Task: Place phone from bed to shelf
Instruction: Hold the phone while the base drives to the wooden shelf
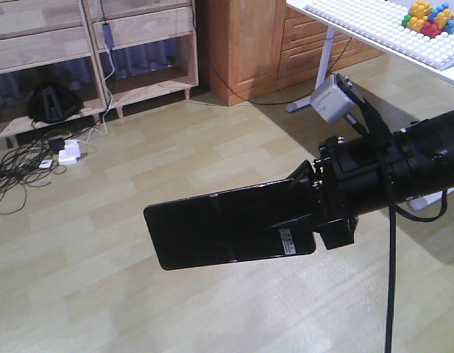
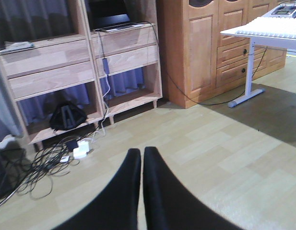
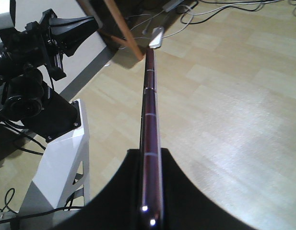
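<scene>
The phone, a glossy black slab, hangs edge-on above the wood floor, held at its right end by my right gripper. In the right wrist view the phone shows only its thin rose-gold edge, clamped between the two black fingers of the right gripper. Its far tip points left across the open floor. The shelf is a pale plank unit at the upper left. My left gripper is shut with nothing in it and faces the shelf from a distance. The bed is out of view.
Tangled cables and white adapters lie on the floor before the shelf, with a black bag beneath it. A laptop sits on a shelf board. An orange-brown cabinet and a white table with toy bricks stand right.
</scene>
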You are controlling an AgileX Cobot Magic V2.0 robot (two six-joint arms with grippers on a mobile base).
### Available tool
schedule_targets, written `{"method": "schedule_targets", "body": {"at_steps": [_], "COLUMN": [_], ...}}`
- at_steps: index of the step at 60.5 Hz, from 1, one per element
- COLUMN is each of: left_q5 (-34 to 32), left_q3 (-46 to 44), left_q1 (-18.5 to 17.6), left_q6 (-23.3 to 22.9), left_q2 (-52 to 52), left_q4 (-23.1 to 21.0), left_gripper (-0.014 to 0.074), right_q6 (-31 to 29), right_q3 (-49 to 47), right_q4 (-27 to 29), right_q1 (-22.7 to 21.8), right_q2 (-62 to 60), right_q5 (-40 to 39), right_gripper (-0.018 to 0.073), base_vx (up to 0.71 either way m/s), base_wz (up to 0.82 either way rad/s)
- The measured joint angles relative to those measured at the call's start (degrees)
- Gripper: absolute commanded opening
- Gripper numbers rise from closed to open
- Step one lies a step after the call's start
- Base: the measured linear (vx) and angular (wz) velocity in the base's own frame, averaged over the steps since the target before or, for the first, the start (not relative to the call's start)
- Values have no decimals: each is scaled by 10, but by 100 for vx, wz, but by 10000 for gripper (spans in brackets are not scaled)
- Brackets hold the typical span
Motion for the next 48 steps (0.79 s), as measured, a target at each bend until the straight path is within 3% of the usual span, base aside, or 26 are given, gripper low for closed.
{"method": "schedule_targets", "body": {"at_steps": [48], "left_q5": [0], "left_q3": [0], "left_q1": [0], "left_q6": [0], "left_q2": [0], "left_q4": [0], "left_gripper": [1], "right_q6": [0], "right_q3": [0], "right_q4": [0], "right_q1": [0], "right_q2": [0], "right_q5": [0], "right_gripper": [-1], "base_vx": [45], "base_wz": [-11]}}
